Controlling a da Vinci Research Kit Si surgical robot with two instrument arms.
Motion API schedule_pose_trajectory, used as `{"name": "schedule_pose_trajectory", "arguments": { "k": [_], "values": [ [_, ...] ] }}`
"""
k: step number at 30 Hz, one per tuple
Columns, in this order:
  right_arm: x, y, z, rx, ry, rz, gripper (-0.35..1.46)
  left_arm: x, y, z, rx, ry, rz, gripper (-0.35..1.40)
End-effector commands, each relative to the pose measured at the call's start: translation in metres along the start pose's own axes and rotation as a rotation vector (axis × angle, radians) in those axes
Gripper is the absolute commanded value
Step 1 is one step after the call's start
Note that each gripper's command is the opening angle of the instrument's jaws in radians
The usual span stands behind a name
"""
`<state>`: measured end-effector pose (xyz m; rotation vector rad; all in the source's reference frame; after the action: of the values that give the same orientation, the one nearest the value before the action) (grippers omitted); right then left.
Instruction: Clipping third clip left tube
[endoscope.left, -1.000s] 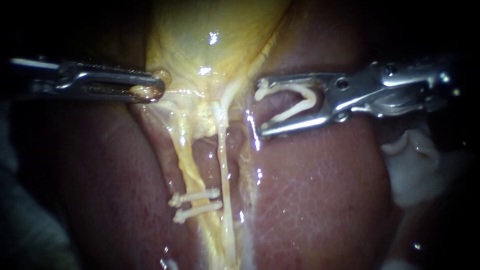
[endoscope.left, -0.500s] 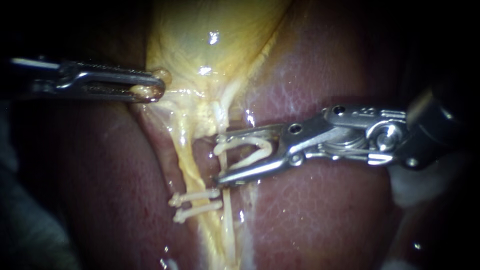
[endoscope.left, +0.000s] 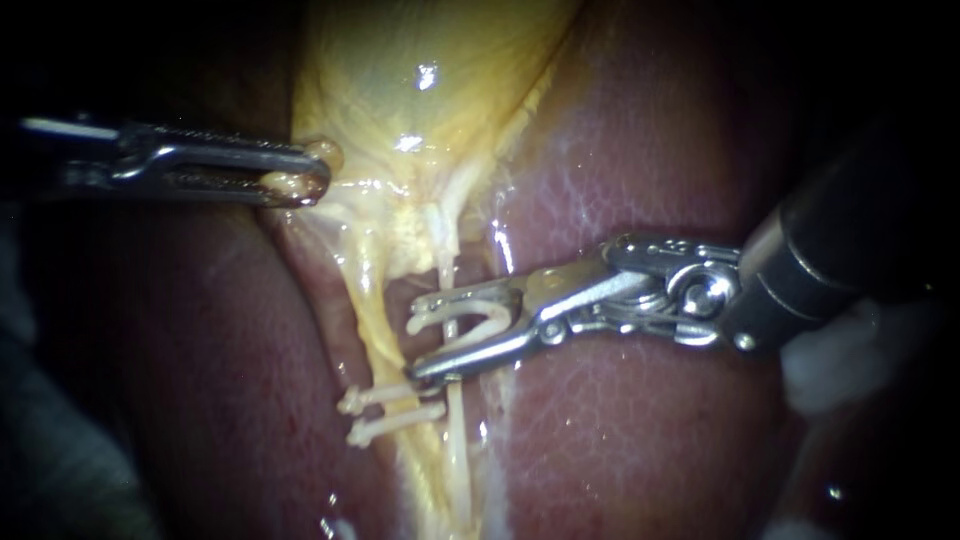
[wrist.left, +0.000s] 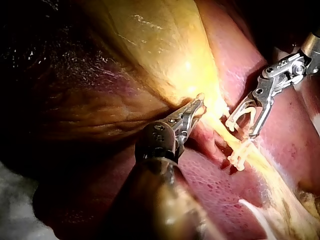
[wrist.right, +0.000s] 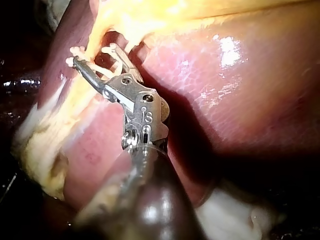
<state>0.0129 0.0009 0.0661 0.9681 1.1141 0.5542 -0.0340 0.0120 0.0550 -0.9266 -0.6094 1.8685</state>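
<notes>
Left instrument (endoscope.left: 310, 172): we are keeping no gap here, its slim metal jaws clamping a fold of the yellow gallbladder (endoscope.left: 420, 80).
Right instrument (endoscope.left: 418, 337): we are holding a white V-shaped clip (endoscope.left: 425, 318) between jaws standing apart.
Clip axis: lying crosswise, mouth pointing at the yellow left tube (endoscope.left: 372, 320), just above two white clips (endoscope.left: 392, 396).

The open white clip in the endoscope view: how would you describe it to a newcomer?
Start at the yellow gallbladder and follow its pale strands down. The right instrument, silver metal, holds the white clip between its jaws. It gapes in a V, whereas the two white clips just below lie shut and flat.
</notes>
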Motion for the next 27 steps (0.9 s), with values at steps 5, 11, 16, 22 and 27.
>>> {"name": "schedule_pose_trajectory", "arguments": {
  "k": [5,11,16,22,27],
  "values": [
    [-0.0003,0.0010,0.0000,0.008,0.018,0.018,0.49,0.0000,0.0000,0.0000,0.000,0.000,0.000,-0.35],
    [0.0000,0.0017,0.0012,0.015,0.043,0.021,0.49,0.0000,0.0001,-0.0001,0.000,0.000,0.000,-0.35],
    [0.0002,0.0018,0.0028,0.018,0.054,0.019,0.49,0.0000,0.0001,-0.0001,0.000,0.000,0.000,-0.35],
    [-0.0001,0.0017,0.0048,0.026,0.059,0.017,0.49,0.0000,0.0001,0.0000,0.001,0.000,0.000,-0.35],
    [-0.0002,0.0012,0.0062,0.049,0.078,0.022,0.49,0.0000,0.0001,0.0000,0.001,0.000,-0.001,-0.35]
  ]
}}
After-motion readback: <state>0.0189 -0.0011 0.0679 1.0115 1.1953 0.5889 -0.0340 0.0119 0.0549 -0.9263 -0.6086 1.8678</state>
